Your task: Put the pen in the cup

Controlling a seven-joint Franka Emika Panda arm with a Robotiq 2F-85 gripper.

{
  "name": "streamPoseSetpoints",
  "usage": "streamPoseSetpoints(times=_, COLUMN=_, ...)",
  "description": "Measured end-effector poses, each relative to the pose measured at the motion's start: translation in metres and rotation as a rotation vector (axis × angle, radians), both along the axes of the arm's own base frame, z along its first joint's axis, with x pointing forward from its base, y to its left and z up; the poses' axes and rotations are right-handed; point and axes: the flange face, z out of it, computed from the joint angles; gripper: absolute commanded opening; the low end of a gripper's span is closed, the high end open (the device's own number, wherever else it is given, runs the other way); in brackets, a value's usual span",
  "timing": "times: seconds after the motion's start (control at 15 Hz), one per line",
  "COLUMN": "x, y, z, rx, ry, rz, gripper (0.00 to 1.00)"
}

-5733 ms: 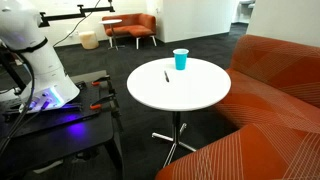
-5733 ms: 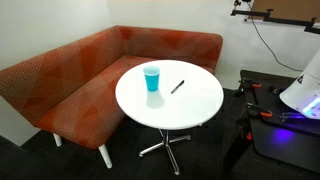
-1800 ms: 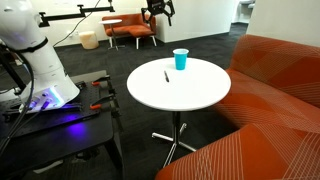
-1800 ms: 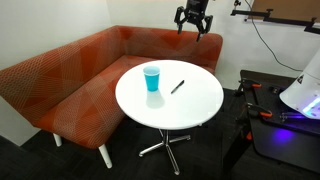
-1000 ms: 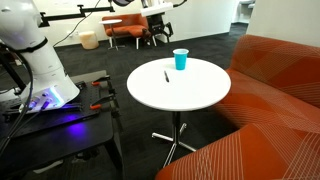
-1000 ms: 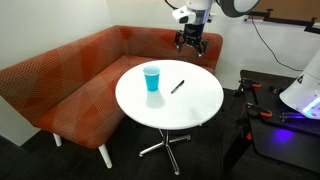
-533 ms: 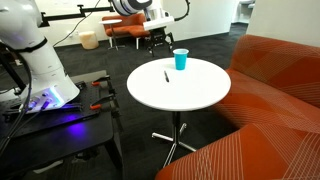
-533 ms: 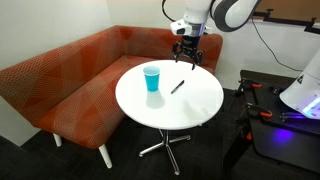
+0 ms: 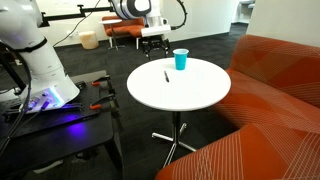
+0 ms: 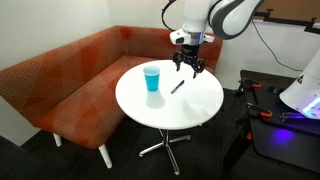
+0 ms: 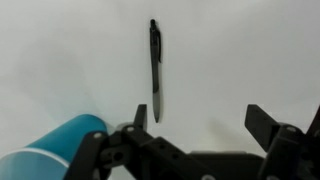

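Note:
A thin black pen (image 9: 166, 75) lies flat on the round white table (image 9: 200, 95); it also shows in the other exterior view (image 10: 177, 87) and in the wrist view (image 11: 155, 70). A blue-teal cup (image 9: 180, 60) stands upright near the table's edge, seen too in an exterior view (image 10: 151, 78) and at the lower left of the wrist view (image 11: 55, 150). My gripper (image 10: 186, 66) hangs open and empty above the table, just above the pen; in the wrist view (image 11: 200, 118) the pen lies near one finger.
An orange sofa (image 10: 70, 80) wraps around the table on the far side. The robot base and a dark bench with tools (image 9: 60, 105) stand beside the table. Chairs (image 9: 130, 28) stand in the background.
My gripper has come down from high up on the robot base's side of the table and now hovers close over the pen. Pen and cup have not moved.

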Motion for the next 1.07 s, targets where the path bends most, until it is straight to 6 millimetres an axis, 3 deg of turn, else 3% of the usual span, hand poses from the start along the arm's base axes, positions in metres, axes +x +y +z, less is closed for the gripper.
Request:
streamPoseSetpoints(times=0.6, x=0.008, y=-0.024, z=-0.038, rx=0.019, ry=-0.017, rz=0.012, gripper=1.0)
streamPoseSetpoints(times=1.07, x=0.031, y=-0.037, z=-0.049, rx=0.036, ry=-0.019, rz=0.062, gripper=1.0)
